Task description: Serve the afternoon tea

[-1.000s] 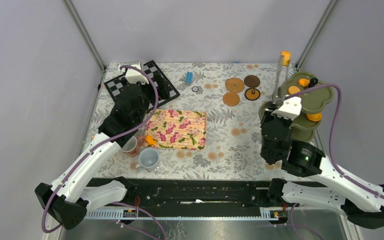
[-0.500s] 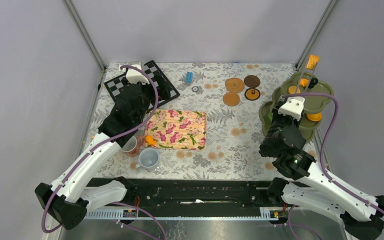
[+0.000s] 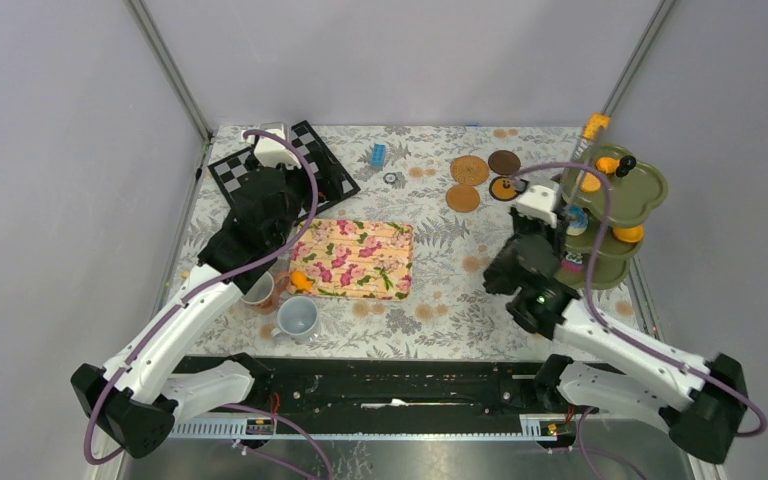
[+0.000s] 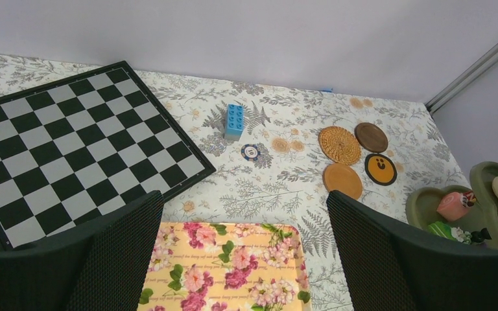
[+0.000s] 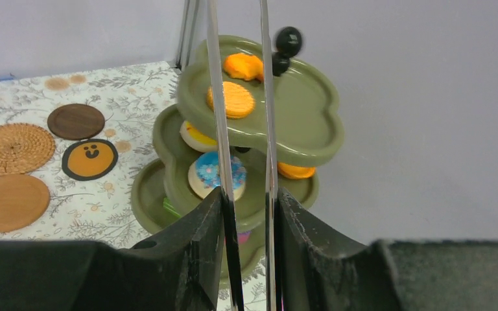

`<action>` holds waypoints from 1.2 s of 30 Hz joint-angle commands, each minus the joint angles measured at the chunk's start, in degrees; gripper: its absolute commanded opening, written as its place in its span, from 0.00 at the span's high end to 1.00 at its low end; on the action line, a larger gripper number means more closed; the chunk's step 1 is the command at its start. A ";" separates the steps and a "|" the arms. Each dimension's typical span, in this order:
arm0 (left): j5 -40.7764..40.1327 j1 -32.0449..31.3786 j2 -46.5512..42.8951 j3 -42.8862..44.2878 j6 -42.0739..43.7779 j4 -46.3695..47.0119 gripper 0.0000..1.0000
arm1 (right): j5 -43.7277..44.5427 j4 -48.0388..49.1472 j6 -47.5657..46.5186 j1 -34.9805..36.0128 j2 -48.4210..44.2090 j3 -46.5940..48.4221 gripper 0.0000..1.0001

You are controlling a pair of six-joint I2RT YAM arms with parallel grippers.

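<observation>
My right gripper (image 5: 246, 197) is shut on the two arms of the metal tongs (image 5: 215, 97), which point up past the green tiered stand (image 5: 311, 116). In the top view a small yellow-orange piece (image 3: 592, 125) sits at the tongs' tip, above the stand's back edge. Orange and yellow pastries (image 5: 231, 98) lie on the tiers. Round brown coasters (image 3: 469, 170) sit left of the stand. My left gripper (image 4: 243, 207) hangs open and holds nothing, above the chessboard. An orange pastry (image 3: 301, 281) rests at the floral mat's left edge, beside a brown mug (image 3: 260, 290) and a grey-blue mug (image 3: 298, 318).
A chessboard (image 4: 71, 142) lies at the back left. A blue brick (image 4: 235, 120) and a poker chip (image 4: 251, 151) sit behind the mat. Metal frame posts (image 3: 630, 70) rise at the table's back corners, close behind the stand.
My right arm has swung its wrist left and forward, and the tongs now lean back over the stand. The left arm has not moved.
</observation>
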 commanded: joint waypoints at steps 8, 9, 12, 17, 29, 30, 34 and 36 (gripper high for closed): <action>0.12 -0.10 0.78 1.13 0.25 1.57 0.01 | -30.69 -42.15 53.14 -13.47 12.23 19.76 0.72; 0.16 -0.10 0.87 1.19 0.26 1.51 0.01 | -30.55 -43.70 54.28 -13.75 13.30 21.15 0.72; 0.88 -0.10 1.07 1.28 0.11 1.49 0.01 | -28.35 -54.14 61.52 -15.40 16.18 26.37 0.72; 1.67 -0.09 1.68 1.66 -0.07 1.28 0.01 | -26.94 -64.19 66.93 -17.68 14.99 29.49 0.70; 3.42 -0.10 1.74 2.17 -0.26 0.79 0.01 | -28.76 -81.27 66.78 -18.61 6.94 32.44 0.67; 3.63 -0.10 1.74 2.23 -0.27 0.87 0.01 | -29.58 -82.31 66.50 -18.60 5.73 32.87 0.67; 3.64 -0.10 1.65 2.26 -0.36 0.84 0.01 | -32.35 -86.64 64.87 -18.55 1.81 35.02 0.67; 3.80 -0.10 1.58 2.34 -0.40 0.74 0.01 | -32.66 -87.54 62.89 -18.61 0.21 35.65 0.66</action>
